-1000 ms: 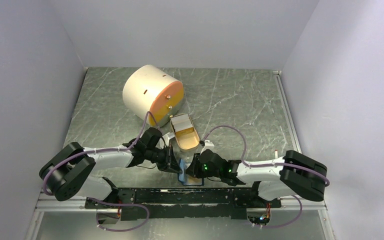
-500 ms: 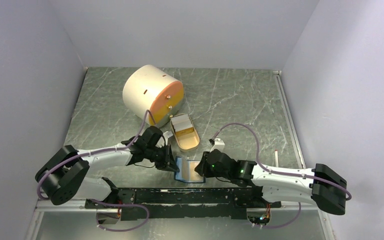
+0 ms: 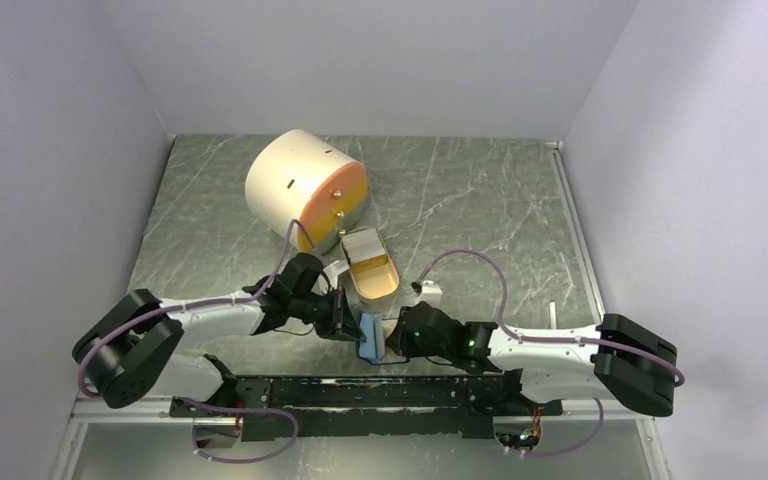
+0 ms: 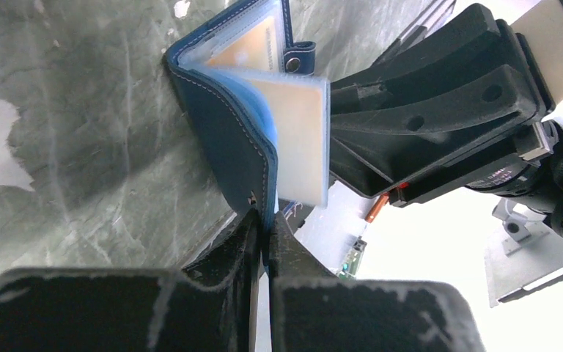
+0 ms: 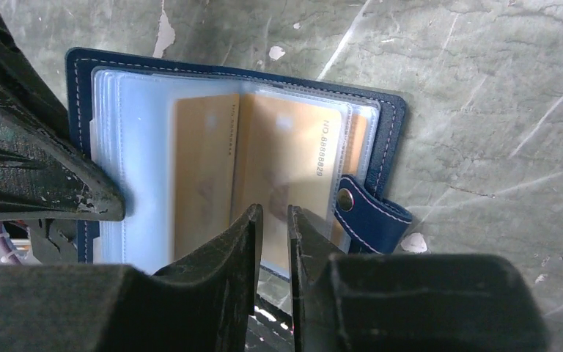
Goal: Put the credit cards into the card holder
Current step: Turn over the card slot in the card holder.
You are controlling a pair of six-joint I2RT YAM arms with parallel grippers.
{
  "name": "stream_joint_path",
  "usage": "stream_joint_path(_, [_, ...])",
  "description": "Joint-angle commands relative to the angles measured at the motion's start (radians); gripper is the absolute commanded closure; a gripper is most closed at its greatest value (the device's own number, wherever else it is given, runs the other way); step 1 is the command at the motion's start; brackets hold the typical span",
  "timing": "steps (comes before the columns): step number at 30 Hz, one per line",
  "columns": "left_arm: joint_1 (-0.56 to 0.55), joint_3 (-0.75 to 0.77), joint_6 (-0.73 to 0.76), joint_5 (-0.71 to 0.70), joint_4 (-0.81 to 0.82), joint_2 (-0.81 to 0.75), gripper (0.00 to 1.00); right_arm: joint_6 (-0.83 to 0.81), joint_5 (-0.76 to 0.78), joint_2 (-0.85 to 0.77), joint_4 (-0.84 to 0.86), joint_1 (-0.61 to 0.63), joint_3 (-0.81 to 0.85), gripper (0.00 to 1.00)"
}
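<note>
- Since half a second ago the right arm (image 3: pixel 550 352) has shifted slightly back leftward, keeping the right gripper (image 3: pixel 392 340) at the small dark blue stitched folding card holder (image 3: pixel 366 338). The holder was spread wide then and shows narrower from above now.
- At the left gripper (image 4: pixel 265 224) the jaws are all but closed, nipping the edge of the holder's upright blue cover.
- At the right gripper the jaws are down to a thin slit. They seem empty, close to a pale cream plastic sleeve leaf (image 4: pixel 299 139), which stands beside that cover.
- The holder sits near the table's near edge, just ahead of the black base rail (image 3: pixel 360 392), hemmed between both grippers.
- Inside, glossy clear sleeves show gold-orange printed inserts (image 5: pixel 293 158).
- A rounded blue tab (image 5: pixel 359 209) with a metal snap lies on the veined grey-green marble table (image 3: pixel 480 200).
- Thin whitish-grey credit cards (image 3: pixel 362 243) are stacked at the far end of a tan oval dish (image 3: pixel 378 280), just beyond the holder.
- A big cream cylinder (image 3: pixel 300 180) with an orange face lies on its side behind the dish.
- The widest bare marble is at the back right.
</note>
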Motion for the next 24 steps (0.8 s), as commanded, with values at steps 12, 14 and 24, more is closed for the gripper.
stream_joint_path(12, [-0.009, 0.03, 0.037, -0.001, -0.045, 0.012, 0.91, 0.0, 0.101, -0.136, -0.175, 0.007, 0.007, 0.67])
stream_joint_path(14, [-0.009, 0.026, 0.038, -0.01, -0.063, -0.006, 0.91, -0.017, 0.136, -0.201, -0.234, 0.007, 0.02, 0.64])
stream_joint_path(24, [-0.009, -0.005, 0.021, 0.01, -0.018, 0.001, 0.91, -0.261, 0.303, -0.356, -0.325, -0.001, 0.123, 0.5])
